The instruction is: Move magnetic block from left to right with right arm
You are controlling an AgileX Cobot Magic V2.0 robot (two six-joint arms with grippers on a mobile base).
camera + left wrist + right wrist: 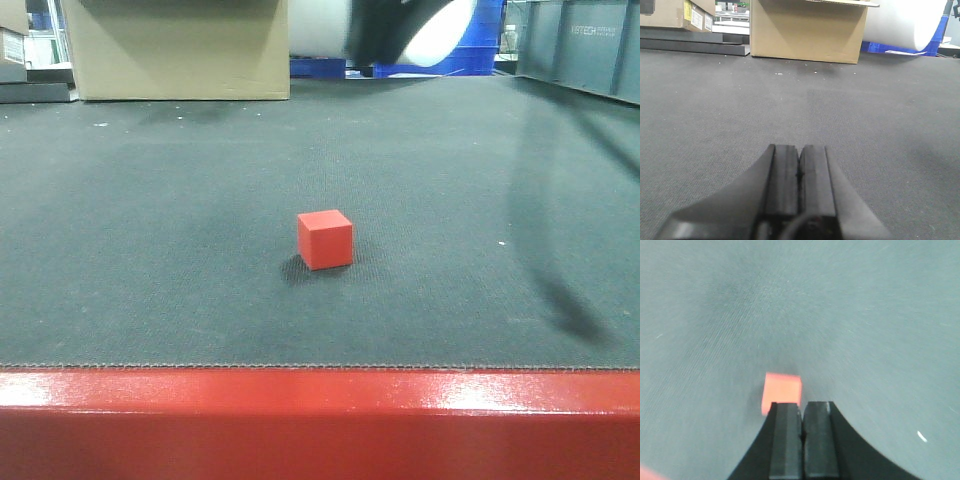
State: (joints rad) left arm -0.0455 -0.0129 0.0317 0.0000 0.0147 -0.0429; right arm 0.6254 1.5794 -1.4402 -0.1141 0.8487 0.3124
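While its two black fingers (785, 440) are pressed flat together with nothing between them, the right gripper (801, 412) hangs above the dark woven mat (865, 330), and the small matte red cube, the magnetic block (782, 390), lies just ahead of the fingertips, slightly toward the left finger. That view is blurred, so whether the fingertips touch the block or float above it is hard to say; they seem to be apart from it.

From the front, the magnetic block (325, 239) sits alone on the mat (150, 200), well back from the glossy red table-edge strip (320, 420).

The left gripper (799, 155) also has its black fingers (785, 175) closed against each other, holding nothing, well above bare mat, with a tan cardboard box (807, 32) far beyond the fingertips.
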